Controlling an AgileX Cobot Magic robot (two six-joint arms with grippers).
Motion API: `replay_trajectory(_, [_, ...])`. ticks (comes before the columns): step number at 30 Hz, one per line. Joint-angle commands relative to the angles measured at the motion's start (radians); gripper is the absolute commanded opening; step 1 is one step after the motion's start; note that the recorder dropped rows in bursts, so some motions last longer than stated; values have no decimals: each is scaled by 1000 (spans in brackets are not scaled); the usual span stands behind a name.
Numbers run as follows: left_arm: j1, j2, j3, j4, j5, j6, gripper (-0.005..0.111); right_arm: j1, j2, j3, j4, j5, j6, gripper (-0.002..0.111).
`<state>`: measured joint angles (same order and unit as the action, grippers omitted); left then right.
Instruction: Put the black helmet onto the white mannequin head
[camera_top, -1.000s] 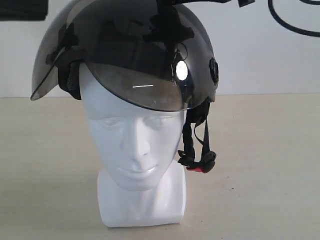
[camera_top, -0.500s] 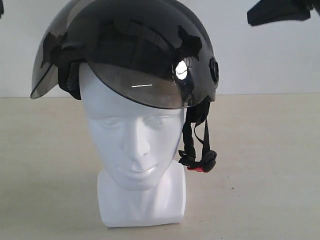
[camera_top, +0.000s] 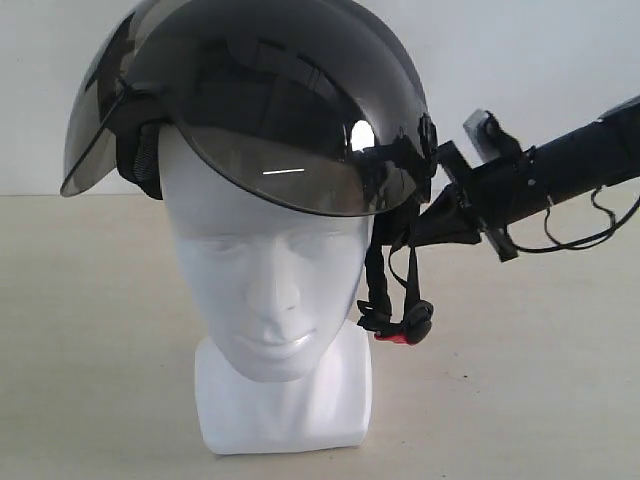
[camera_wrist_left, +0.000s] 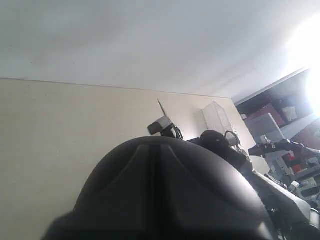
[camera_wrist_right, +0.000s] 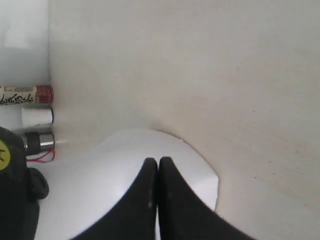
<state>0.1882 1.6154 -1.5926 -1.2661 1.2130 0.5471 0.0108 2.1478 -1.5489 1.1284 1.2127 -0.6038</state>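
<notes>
right gripper (camera_wrist_right: 158, 162) | pressed together, holding nothing | tip just beside black helmet (camera_top: 280, 100)

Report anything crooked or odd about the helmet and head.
The black helmet sits askew on the white mannequin head: perched high, visor edge sloping down toward the exterior view's right, face uncovered. Its chin strap hangs loose at the head's side, not under the chin.

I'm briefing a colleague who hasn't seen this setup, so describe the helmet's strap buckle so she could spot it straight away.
Find the white mannequin head central in the exterior view, wearing the black helmet. A black chin strap hangs from the helmet on that view's right, beside the cheek. The buckle sits at its bottom end, the only red on the strap.
</notes>
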Motion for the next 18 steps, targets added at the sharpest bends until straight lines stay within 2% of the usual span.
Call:
replay_trajectory(1, [-1,5,-13,-10,8,-3,4,77,13,1,91,8,-66,0])
replay_trajectory(10, [-16,5,-13,-31,8,1,4,132,0,1,185,8,-94,0])
replay_trajectory(13, [-53,10,-13,-23,8,1,4,132,-10,1,212,8,-117,0])
replay_trajectory(18, [-152,34,-13,-20,8,-32,4,132,-11,1,217,8,-123,0])
